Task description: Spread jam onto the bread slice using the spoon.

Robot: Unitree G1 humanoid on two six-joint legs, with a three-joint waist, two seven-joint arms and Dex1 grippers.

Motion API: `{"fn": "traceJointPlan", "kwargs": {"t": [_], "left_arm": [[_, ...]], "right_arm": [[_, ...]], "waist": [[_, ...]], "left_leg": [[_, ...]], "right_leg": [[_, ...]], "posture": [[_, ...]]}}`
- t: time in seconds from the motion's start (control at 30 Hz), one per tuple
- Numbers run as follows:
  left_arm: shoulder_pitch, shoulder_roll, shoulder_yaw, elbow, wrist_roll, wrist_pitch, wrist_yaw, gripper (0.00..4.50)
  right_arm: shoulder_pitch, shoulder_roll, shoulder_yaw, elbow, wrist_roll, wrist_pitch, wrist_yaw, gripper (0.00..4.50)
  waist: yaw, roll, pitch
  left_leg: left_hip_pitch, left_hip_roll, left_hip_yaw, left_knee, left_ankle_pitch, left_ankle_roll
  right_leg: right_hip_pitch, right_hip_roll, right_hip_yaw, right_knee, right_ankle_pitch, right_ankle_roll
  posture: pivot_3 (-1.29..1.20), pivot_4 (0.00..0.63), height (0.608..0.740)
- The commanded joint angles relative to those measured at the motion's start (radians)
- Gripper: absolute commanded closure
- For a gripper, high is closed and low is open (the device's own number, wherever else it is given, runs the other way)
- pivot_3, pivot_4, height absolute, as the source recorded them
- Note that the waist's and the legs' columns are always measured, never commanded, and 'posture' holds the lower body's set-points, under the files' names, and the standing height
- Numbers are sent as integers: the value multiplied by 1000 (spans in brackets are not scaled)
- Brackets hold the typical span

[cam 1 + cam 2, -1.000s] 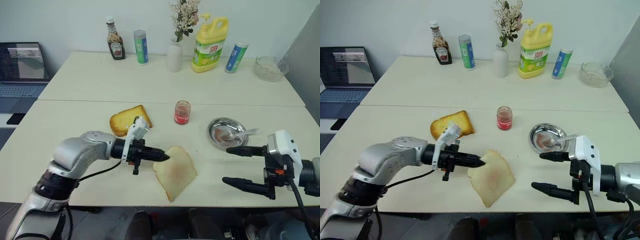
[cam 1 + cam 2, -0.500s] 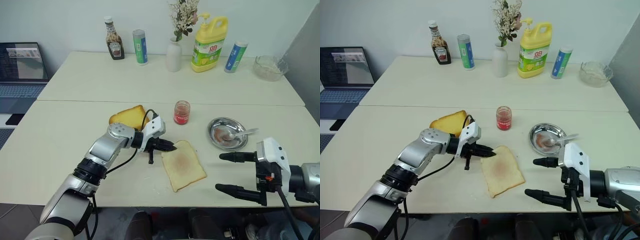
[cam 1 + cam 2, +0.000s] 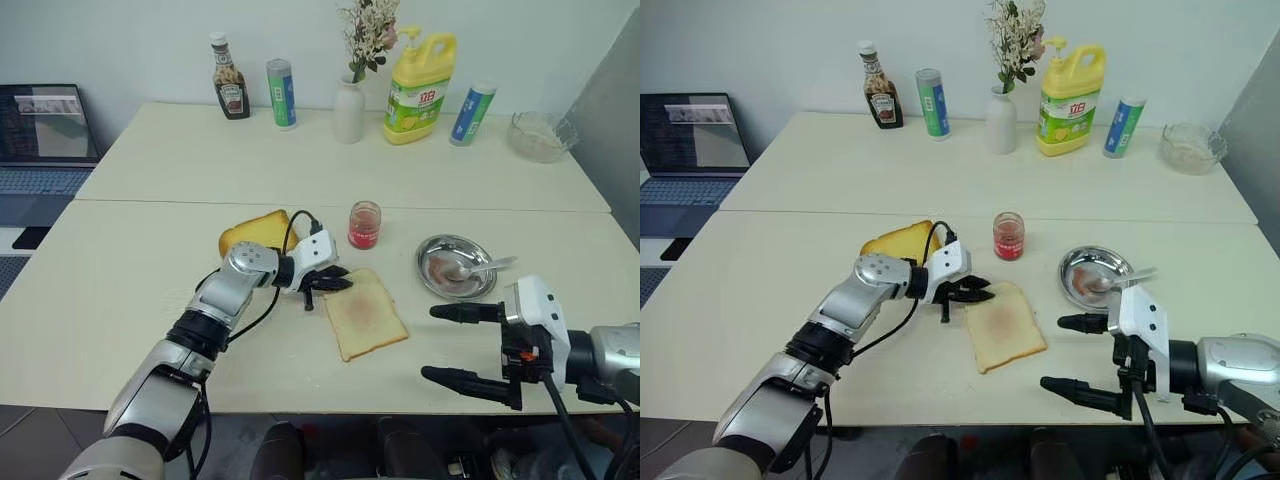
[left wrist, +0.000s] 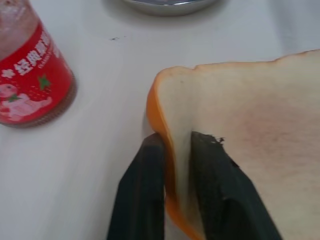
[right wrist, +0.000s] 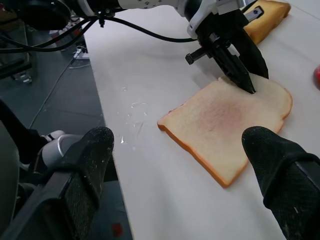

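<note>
I see a pale, smooth desk [image 3: 130,260] made of two tops butted along a seam, with bare surface on the left and along the near edge. A laptop [image 3: 45,135] is cut off at the left border. Along the far side stand a yellow plastic jug [image 3: 420,88], a white vase [image 3: 348,112] of dried flowers, a ketchup bottle [image 3: 230,92], two tubes [image 3: 282,94] and a clear glass bowl [image 3: 541,136].

The bread [image 3: 364,313], a thin, roughly square slice with a tan crust and faint pinkish centre, lies flat near the desk's middle, well clear of the near edge. My left hand [image 3: 338,283] is at its far-left corner: in the left wrist view one black finger [image 4: 142,192] sits outside the crust and the other on the crumb, the crust edge between them, the jaws slightly parted; I cannot tell whether they pinch it. A thick golden toast [image 3: 256,233] lies just behind that arm, partly hidden.

My right hand [image 3: 455,343] hovers spread wide and empty at the near right edge.

A round steel dish [image 3: 456,266] lies right of the bread, the shiny spoon [image 3: 484,267] resting in it with its handle over the rim. The small glass jar of red jam [image 3: 364,225] stands between toast and dish.
</note>
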Motion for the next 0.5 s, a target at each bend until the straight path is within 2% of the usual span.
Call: {"fn": "traceJointPlan", "kwargs": {"t": [0.03, 0.17, 0.4, 0.5], "left_arm": [[-23, -4, 33, -12, 3, -26, -5, 2201], [-5, 13, 49, -46, 5, -37, -13, 926], [29, 61, 135, -171, -33, 13, 16, 926], [129, 137, 242, -396, -127, 115, 10, 926]], "right_arm": [[-6, 0, -13, -12, -2, -21, -3, 0], [4, 2, -20, -15, -2, -21, -6, 0], [18, 10, -39, -7, -22, -38, -18, 0], [16, 70, -98, 21, -52, -80, -89, 0]], "waist": [[0, 0, 0], [0, 0, 0], [-1, 0, 0], [-4, 0, 0]], "left_leg": [[0, 0, 0, 0, 0, 0], [0, 0, 0, 0, 0, 0], [0, 0, 0, 0, 0, 0], [0, 1, 0, 0, 0, 0]], "right_leg": [[0, 0, 0, 0, 0, 0], [0, 0, 0, 0, 0, 0], [0, 0, 0, 0, 0, 0], [0, 0, 0, 0, 0, 0]], "posture": [[0, 150, 740], [0, 150, 740], [0, 150, 740], [0, 150, 740]]}}
